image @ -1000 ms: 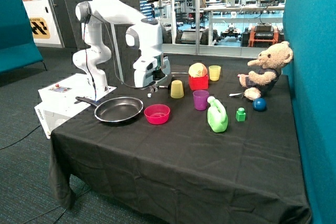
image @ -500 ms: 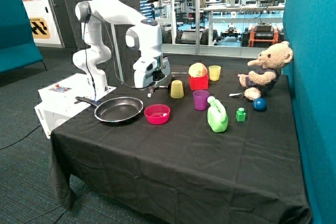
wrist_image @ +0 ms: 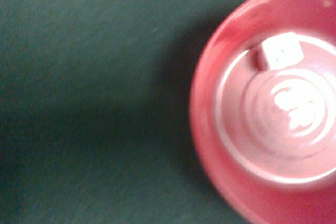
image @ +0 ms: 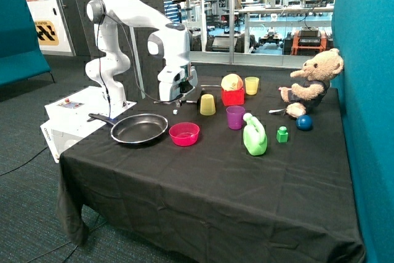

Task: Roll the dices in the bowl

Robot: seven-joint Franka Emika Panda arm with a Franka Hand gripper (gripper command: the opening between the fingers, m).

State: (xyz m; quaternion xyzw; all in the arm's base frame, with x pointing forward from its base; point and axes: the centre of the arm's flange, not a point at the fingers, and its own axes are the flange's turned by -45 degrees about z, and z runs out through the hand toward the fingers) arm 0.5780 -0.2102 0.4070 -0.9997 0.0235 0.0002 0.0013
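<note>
Gripper (image: 176, 99) hangs above cloth behind bowl (image: 184, 133), beside yellow cup (image: 207, 105) — finger state unreadable. One die (wrist_image: 281, 51) lies inside bowl near wall; small white speck under gripper — possibly second die.

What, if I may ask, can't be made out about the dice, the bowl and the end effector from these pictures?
- Second die: the wrist view shows one die in the bowl; the picture's edge cuts the bowl off.
- Pips: too blurred to count.
- Outside view: the bowl's contents are too small to see.
- End effector: too small to tell whether it is open.
</note>
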